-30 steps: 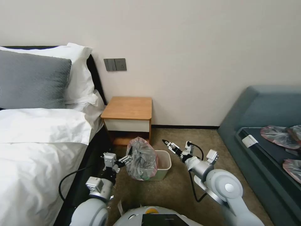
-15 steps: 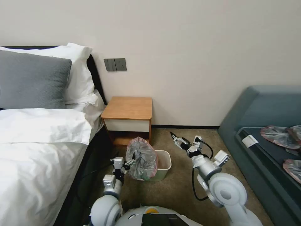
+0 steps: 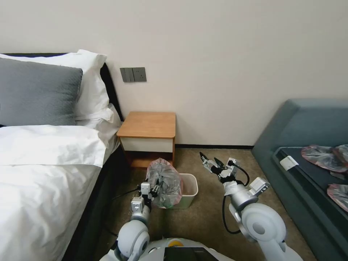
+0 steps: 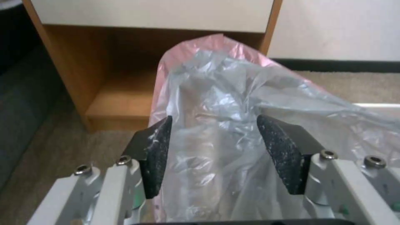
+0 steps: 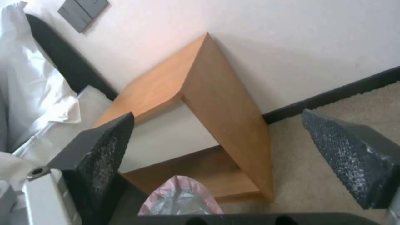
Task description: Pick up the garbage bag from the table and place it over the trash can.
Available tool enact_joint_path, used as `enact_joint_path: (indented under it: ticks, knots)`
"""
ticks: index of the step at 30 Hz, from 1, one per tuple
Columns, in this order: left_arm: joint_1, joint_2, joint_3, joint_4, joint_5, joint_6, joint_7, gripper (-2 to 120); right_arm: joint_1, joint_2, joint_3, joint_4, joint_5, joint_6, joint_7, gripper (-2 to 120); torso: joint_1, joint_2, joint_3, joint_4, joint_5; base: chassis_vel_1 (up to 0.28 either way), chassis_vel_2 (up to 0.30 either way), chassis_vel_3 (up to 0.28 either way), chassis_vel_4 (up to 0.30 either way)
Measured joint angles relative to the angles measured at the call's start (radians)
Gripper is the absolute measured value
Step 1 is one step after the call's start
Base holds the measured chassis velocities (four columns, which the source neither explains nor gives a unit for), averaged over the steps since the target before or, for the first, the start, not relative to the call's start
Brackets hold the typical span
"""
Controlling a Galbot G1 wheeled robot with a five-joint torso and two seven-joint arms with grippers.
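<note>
The garbage bag [image 3: 165, 182], crinkly grey plastic with a pink rim, stands bunched over the left part of the cream trash can [image 3: 190, 186] on the carpet. My left gripper [image 3: 156, 188] is at the bag's near left side, open. In the left wrist view its dark pads [image 4: 158, 150] flank the garbage bag [image 4: 221, 125], with plastic bulging between them. My right gripper [image 3: 212, 162] hovers open to the right of the can, holding nothing. Its fingers [image 5: 104, 150] frame the table [image 5: 221, 103], whose wooden top [image 3: 148, 124] is bare.
A bed with white linen [image 3: 43, 170] runs along the left, close to my left arm. A blue-grey sofa [image 3: 308, 137] on the right holds several flat pinkish bags [image 3: 322, 156]. Open carpet [image 3: 206, 214] lies between them. The wall is just behind the table.
My left arm has come down beside the bag. My right gripper has drawn back to the right. The bag has stayed on the can.
</note>
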Motion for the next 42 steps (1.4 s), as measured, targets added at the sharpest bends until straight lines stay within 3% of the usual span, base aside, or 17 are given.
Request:
enact_joint_path:
  ticks: [8, 26, 42]
  knots:
    - [-0.032, 0.009, 0.007, 0.024, -0.033, 0.05, -0.028, 56, 0.0, 0.003, -0.004, -0.011, 0.0, -0.002, 0.001, 100, 0.0, 0.0, 0.0, 0.0, 0.0001, 0.0, 0.0, 0.0, 0.0]
    - [-0.082, 0.018, 0.003, 0.073, -0.078, 0.087, -0.04, 52, 0.014, 0.004, -0.027, -0.041, -0.003, -0.006, -0.005, 100, 0.0, 0.0, 0.0, 0.0001, 0.0, 0.0, 0.0, 0.0, 0.0]
    - [-0.159, 0.028, 0.048, 0.107, -0.121, 0.156, -0.068, 50, 0.01, 0.014, -0.029, -0.047, -0.001, -0.011, -0.006, 100, 0.0, 0.0, 0.0, 0.0, 0.0, 0.0, 0.0, 0.0, 0.0]
